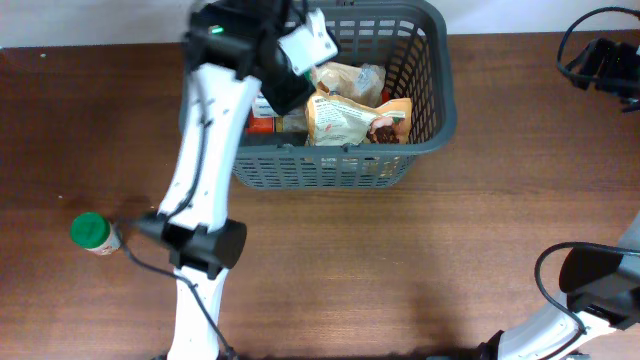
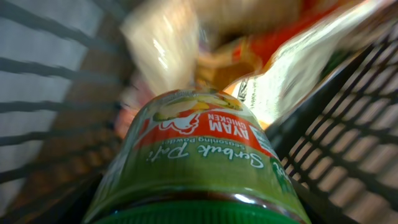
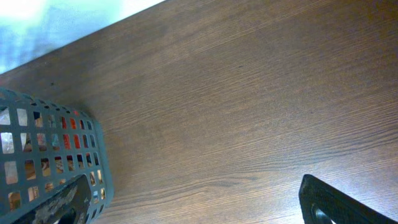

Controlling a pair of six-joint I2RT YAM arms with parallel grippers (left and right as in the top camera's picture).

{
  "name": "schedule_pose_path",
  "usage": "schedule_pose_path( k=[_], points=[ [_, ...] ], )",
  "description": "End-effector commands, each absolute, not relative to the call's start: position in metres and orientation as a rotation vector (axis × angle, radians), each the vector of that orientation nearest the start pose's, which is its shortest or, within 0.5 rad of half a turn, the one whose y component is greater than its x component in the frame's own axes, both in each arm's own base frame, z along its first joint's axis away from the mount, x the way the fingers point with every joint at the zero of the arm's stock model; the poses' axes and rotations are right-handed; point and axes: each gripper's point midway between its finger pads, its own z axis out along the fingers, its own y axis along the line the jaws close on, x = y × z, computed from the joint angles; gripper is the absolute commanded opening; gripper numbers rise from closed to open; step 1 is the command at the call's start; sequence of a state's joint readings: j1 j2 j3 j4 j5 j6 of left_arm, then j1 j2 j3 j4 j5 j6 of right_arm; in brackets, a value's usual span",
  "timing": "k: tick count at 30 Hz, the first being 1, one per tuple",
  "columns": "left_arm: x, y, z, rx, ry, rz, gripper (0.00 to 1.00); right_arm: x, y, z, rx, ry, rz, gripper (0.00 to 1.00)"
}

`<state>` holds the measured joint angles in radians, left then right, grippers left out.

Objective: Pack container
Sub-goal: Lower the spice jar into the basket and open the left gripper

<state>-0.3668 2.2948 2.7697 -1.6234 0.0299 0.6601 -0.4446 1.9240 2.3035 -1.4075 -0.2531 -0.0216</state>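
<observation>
One green-lidded jar sits on the brown wooden table nearest me. Behind it, the left gripper reaches inside the large dark grey slotted plastic basket, clamped on a green seasoning-powder jar beside snack bags. The right gripper gapes wide beside the basket's corner.

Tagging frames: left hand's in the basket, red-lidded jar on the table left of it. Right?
No. Overhead shows the jar has a green lid, not red. Rest holds: left hand in the basket, jar on the table left of it.
</observation>
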Motion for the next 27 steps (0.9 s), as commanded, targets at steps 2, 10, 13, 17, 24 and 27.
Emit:
schedule_pose_path(
  k=[2, 10, 13, 17, 24, 27],
  points=[
    [0.466, -0.154, 0.204, 1.397, 2.476, 0.183, 0.02, 0.417, -0.150, 0.300, 0.459, 2.518, 0.164, 0.99],
    [0.458, -0.140, 0.160, 1.439, 2.610, 0.158, 0.02, 0.417, -0.150, 0.300, 0.459, 2.518, 0.164, 0.99],
    [0.453, -0.131, 0.149, 1.441, 2.660, 0.150, 0.02, 0.417, -0.150, 0.300, 0.459, 2.518, 0.163, 0.99],
    [0.439, -0.108, 0.138, 1.439, 2.768, 0.128, 0.02, 0.417, -0.150, 0.300, 0.459, 2.518, 0.164, 0.99],
    [0.435, -0.073, 0.137, 1.357, 2.860, 0.113, 0.02, 0.417, -0.150, 0.300, 0.459, 2.518, 0.163, 0.99],
    [0.436, -0.071, 0.137, 1.339, 2.864, 0.088, 0.02, 0.417, -0.150, 0.300, 0.459, 2.518, 0.164, 0.99]
  ],
)
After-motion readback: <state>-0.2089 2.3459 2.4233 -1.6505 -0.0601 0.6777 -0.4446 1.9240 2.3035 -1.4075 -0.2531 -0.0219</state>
